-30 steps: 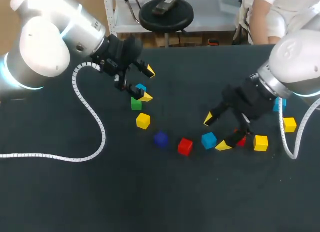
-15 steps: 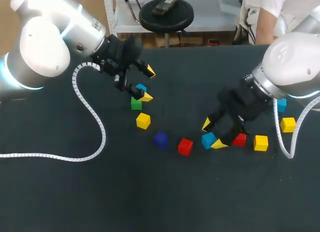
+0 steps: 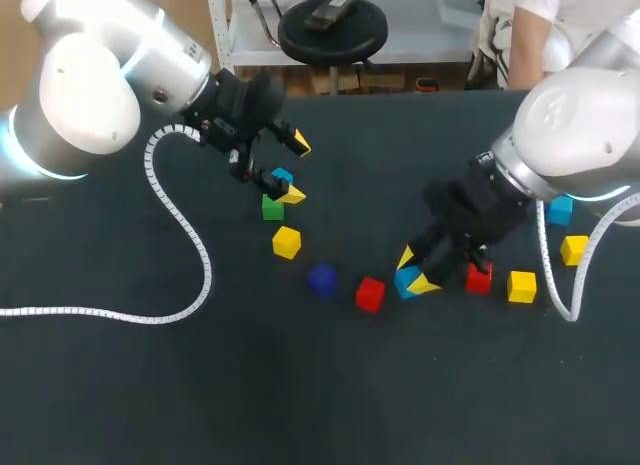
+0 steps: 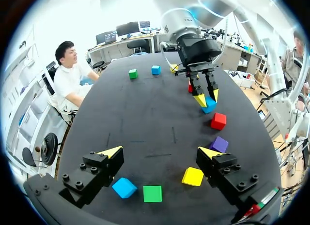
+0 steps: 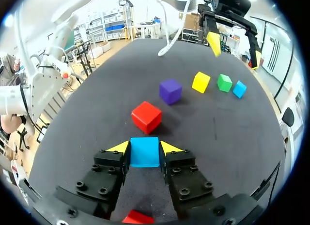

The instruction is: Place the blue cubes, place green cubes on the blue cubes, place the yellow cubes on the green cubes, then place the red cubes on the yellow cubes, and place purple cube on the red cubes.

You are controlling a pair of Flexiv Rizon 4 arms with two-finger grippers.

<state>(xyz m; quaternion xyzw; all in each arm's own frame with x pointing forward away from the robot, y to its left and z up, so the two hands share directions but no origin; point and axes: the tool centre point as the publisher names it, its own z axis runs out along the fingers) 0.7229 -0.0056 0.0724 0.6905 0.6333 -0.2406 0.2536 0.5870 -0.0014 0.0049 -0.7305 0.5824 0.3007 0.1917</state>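
Yellow fingertips of my right gripper (image 5: 144,148) press on two opposite sides of a blue cube (image 5: 144,153). The gripper is clamped on it low at the black table (image 5: 232,138), and I cannot tell whether the cube is lifted. Just ahead lies a red cube (image 5: 146,116), and beyond that a purple cube (image 5: 170,91). Farther on, a yellow cube (image 5: 200,82), a green cube (image 5: 224,82) and a second blue cube (image 5: 239,89) form a loose row.

Close behind my fingers is a second red cube (image 3: 478,277), with a second yellow cube (image 3: 521,286) just beside it. A third yellow cube (image 3: 574,249) and a third blue cube (image 3: 560,210) lie near my right arm.

My left gripper (image 3: 296,168) hangs above the second blue cube and the green cube. Its fingers are spread wide and grip nothing.
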